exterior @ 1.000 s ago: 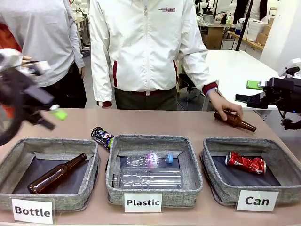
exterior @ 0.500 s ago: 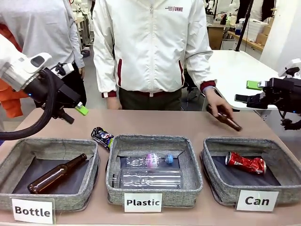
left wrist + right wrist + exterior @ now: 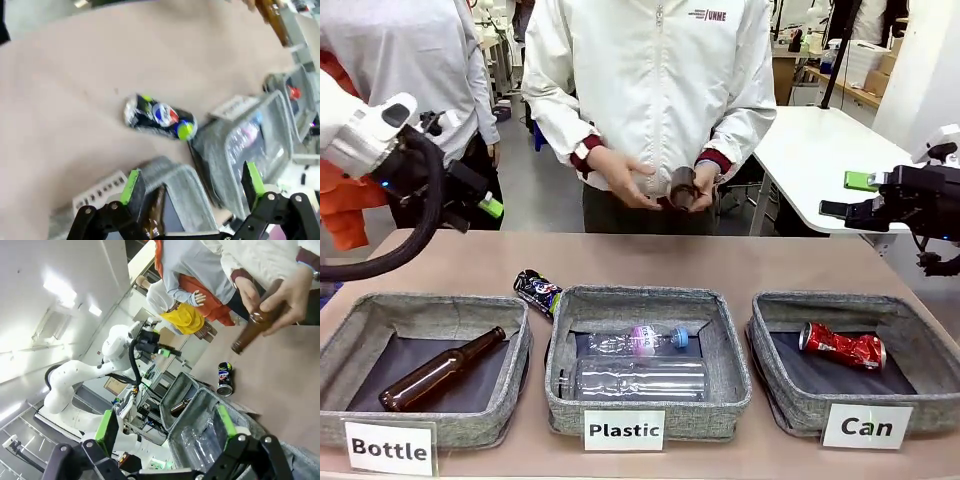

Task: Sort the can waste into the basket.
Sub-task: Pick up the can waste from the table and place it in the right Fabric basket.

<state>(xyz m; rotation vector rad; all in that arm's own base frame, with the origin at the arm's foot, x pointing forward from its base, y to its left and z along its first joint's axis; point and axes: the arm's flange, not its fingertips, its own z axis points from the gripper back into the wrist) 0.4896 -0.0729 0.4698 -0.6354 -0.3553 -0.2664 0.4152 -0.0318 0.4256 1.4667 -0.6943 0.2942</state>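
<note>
probably light, thin-walled and slippery, so pinch the crushed black can (image 3: pixel 160 116) across its flattened middle with the left gripper (image 3: pixel 191 174), spread wide and empty.

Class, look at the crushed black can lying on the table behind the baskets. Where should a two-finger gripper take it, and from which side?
I would grip the black can across its narrow mid-body, coming straight down from above: it lies flat on its side on the table, and the Plastic basket crowds one end.
</note>
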